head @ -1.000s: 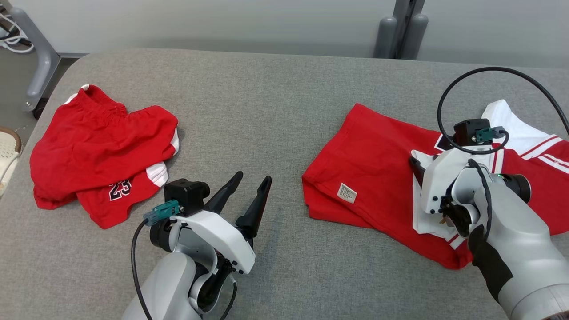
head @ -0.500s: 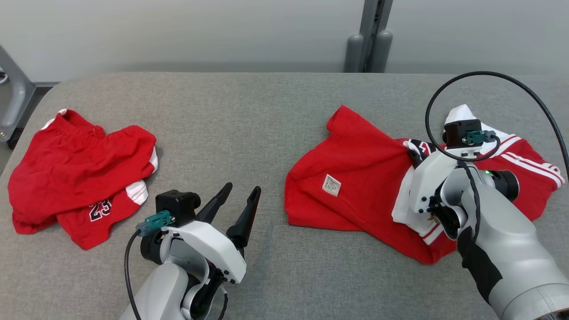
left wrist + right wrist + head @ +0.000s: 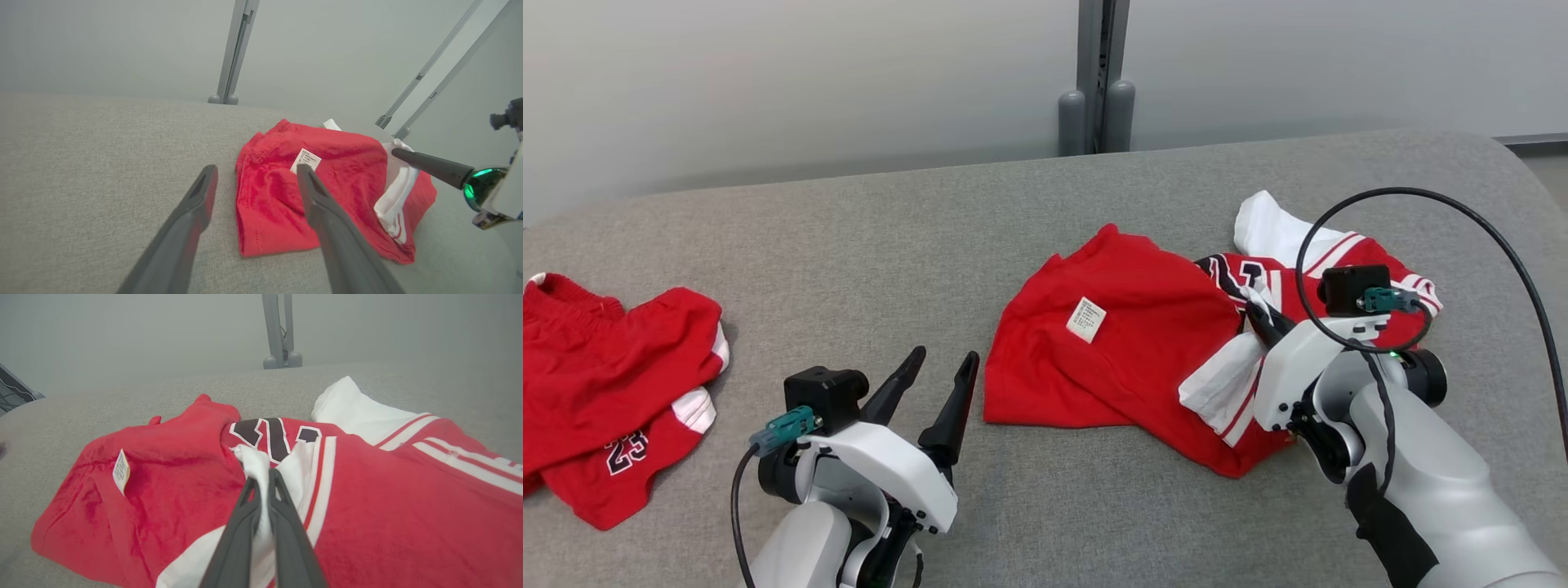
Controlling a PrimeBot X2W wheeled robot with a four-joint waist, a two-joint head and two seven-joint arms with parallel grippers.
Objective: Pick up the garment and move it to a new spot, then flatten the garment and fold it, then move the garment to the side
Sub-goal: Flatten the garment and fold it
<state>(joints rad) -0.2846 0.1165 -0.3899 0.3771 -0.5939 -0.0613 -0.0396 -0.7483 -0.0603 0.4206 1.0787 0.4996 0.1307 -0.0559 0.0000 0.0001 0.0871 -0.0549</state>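
Observation:
The garment (image 3: 1127,359) is a red jersey with white trim, black lettering and a small white label, lying crumpled on the right half of the grey table. My right gripper (image 3: 1255,317) is shut on a fold of its white trim near the middle; in the right wrist view the gripper (image 3: 263,479) pinches white cloth between its fingers, with the garment (image 3: 171,482) spread around them. My left gripper (image 3: 945,359) stands open over bare table just left of the garment. In the left wrist view the gripper (image 3: 257,171) is open, with the garment (image 3: 278,204) beyond its fingertips.
A second red garment, shorts (image 3: 605,384) marked 23, lies at the table's left edge. The grey padded table (image 3: 849,245) has rounded corners; its right corner is close behind the jersey. A grey post (image 3: 1094,90) stands behind the table against the wall.
My right gripper has shut on the garment's white trim and drawn the cloth up, bunching the jersey. The head camera has turned right, shifting the whole picture left. My left gripper stays open.

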